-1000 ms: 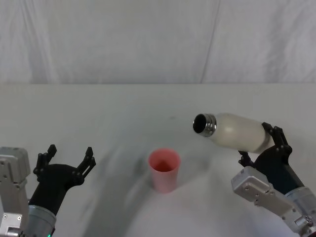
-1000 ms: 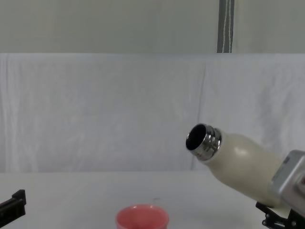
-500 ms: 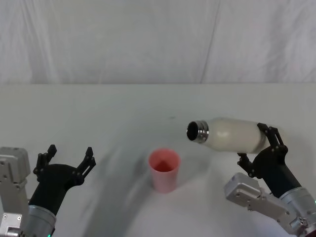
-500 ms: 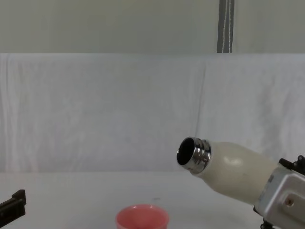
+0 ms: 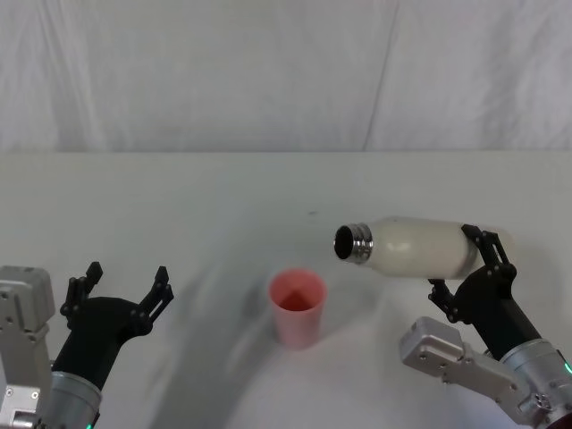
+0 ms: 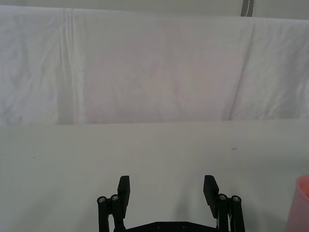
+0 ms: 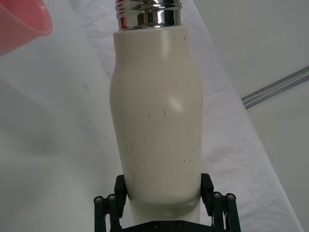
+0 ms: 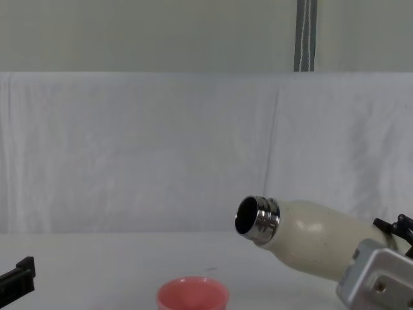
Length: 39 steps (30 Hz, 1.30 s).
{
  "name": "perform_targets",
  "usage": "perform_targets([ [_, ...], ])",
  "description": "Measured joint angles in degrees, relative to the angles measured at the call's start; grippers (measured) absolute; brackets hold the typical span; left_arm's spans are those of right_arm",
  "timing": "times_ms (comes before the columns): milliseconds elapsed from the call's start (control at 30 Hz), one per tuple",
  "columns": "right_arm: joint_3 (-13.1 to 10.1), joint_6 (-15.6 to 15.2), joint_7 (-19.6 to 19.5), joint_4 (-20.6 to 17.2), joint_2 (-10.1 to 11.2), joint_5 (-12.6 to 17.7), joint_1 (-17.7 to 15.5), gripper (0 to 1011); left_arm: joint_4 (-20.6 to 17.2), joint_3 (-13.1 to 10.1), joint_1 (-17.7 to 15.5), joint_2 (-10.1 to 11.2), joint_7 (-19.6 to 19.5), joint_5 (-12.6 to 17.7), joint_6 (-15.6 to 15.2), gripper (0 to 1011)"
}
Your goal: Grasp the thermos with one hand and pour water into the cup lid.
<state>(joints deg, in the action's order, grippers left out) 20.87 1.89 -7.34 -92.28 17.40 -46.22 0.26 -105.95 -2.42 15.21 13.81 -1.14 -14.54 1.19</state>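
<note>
Lowered further—cream thermos (image 5: 420,248), steel neck

A table (image 5: 223,192) covered with a white cloth carries the scene, its surface pale and smooth, running back to a white draped backdrop (image 5: 268,71) along its far edge. Directly on it stands the cup lid (image 5: 298,307), a small pink cup, upright and open at the top, near the front and a little right of the middle. A tiny dark speck (image 5: 312,213) marks the cloth farther back.
</note>
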Motion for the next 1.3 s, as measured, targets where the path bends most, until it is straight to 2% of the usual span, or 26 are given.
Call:
perform_targets([
  [367,0.79,-0.58,-0.88,0.48,0.2,-1.51,0.41,950,0.0,0.0,0.0,0.0,0.0,0.0,0.0,1001],
  [1300,1.59,-0.53,-1.35,0.44,1.01,-2.89,1.37,950,0.0,0.0,0.0,0.0,0.0,0.0,0.0,1001],
])
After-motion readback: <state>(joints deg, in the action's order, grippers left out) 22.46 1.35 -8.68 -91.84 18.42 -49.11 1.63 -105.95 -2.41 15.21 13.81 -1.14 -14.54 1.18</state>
